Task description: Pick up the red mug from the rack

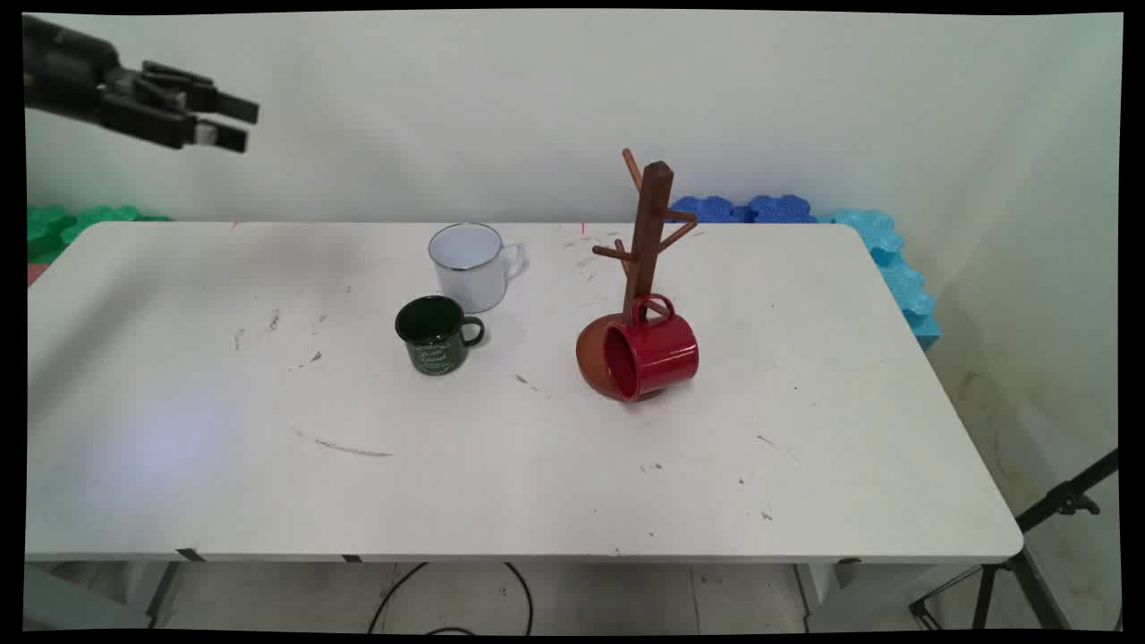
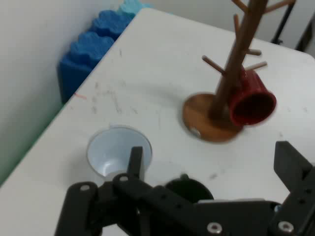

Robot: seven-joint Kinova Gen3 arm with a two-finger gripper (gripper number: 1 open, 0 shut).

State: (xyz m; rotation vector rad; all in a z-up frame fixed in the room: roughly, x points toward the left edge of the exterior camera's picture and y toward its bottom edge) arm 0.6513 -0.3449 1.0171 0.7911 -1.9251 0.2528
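Gripper (image 1: 234, 123): black, two-finger, raised high at upper left, clear of the counter; jaws apart, holding nothing.

Counter (image 1: 537, 483): white, rectangular, surface scuffed with grey marks and specks.

White mug (image 1: 470, 264): enamel, upright, toward the far middle, handle to the right.

Green mug (image 1: 436, 334): dark, upright, just in front of the white mug, handle to the right.

Mug tree (image 1: 650, 228): brown wood, upright post with pegs on a round base, right of the two mugs.

Red mug (image 1: 653, 356): hung by its handle on a low peg, mouth tilted toward the near left.

Foam mats: blue (image 1: 886, 259) along the counter's far right edge, green (image 1: 63, 225) at far left.

Wall (image 1: 447, 107): plain white.

Tripod leg (image 1: 1064, 501): black, lower right.

Cable (image 1: 519, 590): black, on the floor beneath the counter.
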